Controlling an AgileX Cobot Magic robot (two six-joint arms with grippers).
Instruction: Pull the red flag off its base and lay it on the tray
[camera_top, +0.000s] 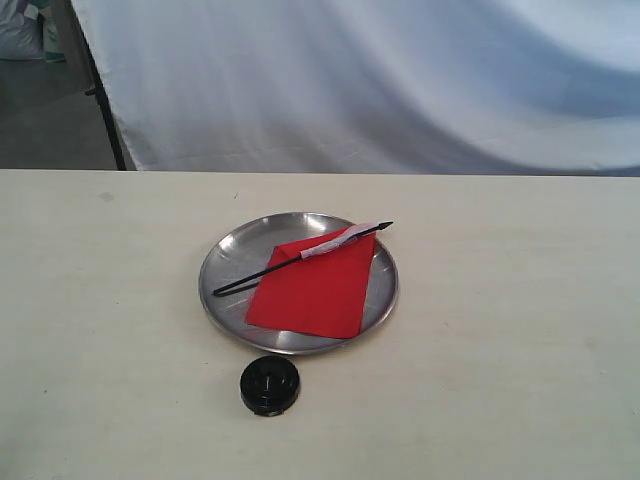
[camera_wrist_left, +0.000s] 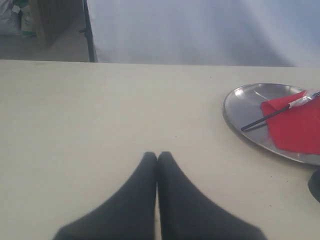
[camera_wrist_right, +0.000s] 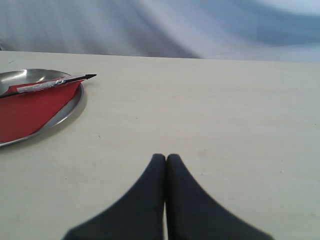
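We see the small red cloth flag (camera_top: 318, 285) on its thin black stick lying flat in the round shiny silver metal tray (camera_top: 222, 262), the stick's pointed tip poking just past the rim. The small round black plastic base (camera_top: 269, 385) stands on the pale table (camera_top: 500, 330) just beside the tray. Our left gripper (camera_wrist_left: 157, 156) and right gripper (camera_wrist_right: 166, 157) hover above the table, fingers pressed together on nothing.

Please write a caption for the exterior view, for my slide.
Red flag lies on the silver tray; the empty black base stands beside it.
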